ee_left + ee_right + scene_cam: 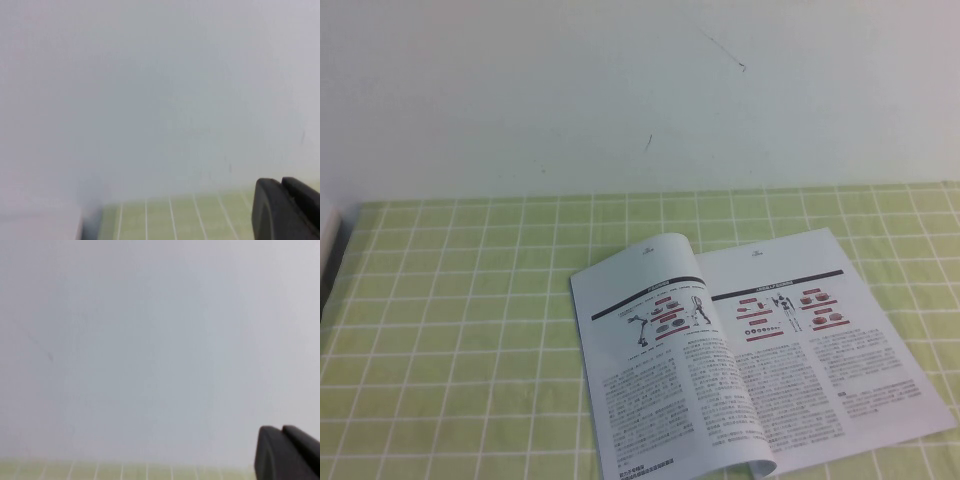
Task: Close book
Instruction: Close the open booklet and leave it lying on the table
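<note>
One open book [750,350] lies on tablecloth [450,330]; left gripper [282,202], right gripper [282,445] face wall [620,90]

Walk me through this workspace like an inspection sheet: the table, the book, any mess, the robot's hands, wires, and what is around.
Surface: green checked cloth with white grid lines, lying flat.
Job's things: book lies open, face up, on the robot's right of the middle and near the front edge; its left page arches up by the spine.
Clutter: a white object, partly in view at the far left edge of the table.
Grippers: left gripper and right gripper each show only as a dark edge in their own wrist view, facing the wall and away from the book; neither appears in the high view.
Cables: nothing seen.
Surroundings: plain white wall with a few faint marks.
</note>
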### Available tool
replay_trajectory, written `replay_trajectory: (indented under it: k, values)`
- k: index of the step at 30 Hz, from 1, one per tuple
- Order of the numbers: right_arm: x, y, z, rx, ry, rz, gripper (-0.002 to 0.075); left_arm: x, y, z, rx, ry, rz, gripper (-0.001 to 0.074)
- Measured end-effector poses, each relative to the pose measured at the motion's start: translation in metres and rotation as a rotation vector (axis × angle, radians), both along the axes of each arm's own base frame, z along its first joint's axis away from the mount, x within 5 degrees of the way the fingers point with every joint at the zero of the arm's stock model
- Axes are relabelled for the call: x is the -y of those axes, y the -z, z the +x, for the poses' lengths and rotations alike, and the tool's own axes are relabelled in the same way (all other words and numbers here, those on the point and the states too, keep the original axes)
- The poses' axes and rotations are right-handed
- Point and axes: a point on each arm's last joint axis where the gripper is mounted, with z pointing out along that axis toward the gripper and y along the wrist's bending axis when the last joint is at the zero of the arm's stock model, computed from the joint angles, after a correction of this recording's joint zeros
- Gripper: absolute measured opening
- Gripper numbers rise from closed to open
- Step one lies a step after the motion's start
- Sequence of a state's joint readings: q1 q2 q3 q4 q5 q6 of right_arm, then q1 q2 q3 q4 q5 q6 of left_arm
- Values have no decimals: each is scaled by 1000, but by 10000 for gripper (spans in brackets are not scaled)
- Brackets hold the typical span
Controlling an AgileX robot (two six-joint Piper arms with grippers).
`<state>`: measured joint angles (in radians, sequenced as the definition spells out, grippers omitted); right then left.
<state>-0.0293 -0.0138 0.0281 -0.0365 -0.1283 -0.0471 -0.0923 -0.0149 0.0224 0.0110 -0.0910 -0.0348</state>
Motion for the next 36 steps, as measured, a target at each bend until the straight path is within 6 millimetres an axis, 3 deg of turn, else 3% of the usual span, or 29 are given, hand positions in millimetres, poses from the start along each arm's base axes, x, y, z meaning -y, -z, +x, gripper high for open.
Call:
replay_trajectory:
  k: [4, 10, 22, 25, 27, 32, 36]
  values:
    - [-1, -22, -6, 253, -6, -6, -3, 0, -22, -6, 245, 5, -22, -3]
    - [-1, -39, -15, 460, -12, -10, -3, 0, -36, -13, 425, 13, -48, -4]
    - [-1, -46, -18, 505, -8, -1, -3, -1, -39, -15, 444, 56, -175, -4]
    - [-1, -62, -20, 479, 0, -18, -3, 0, -39, -13, 376, 65, -180, -3]
    - [-1, -77, -24, 452, 4, -24, -3, 0, -50, -13, 309, 64, -180, -3]
    - [-1, -114, -35, 323, 6, -24, -3, -3, -93, -27, 117, 37, -240, -4]
    - [0, -129, -23, 103, 20, -68, -3, -5, -123, -24, -54, 0, -239, -4]
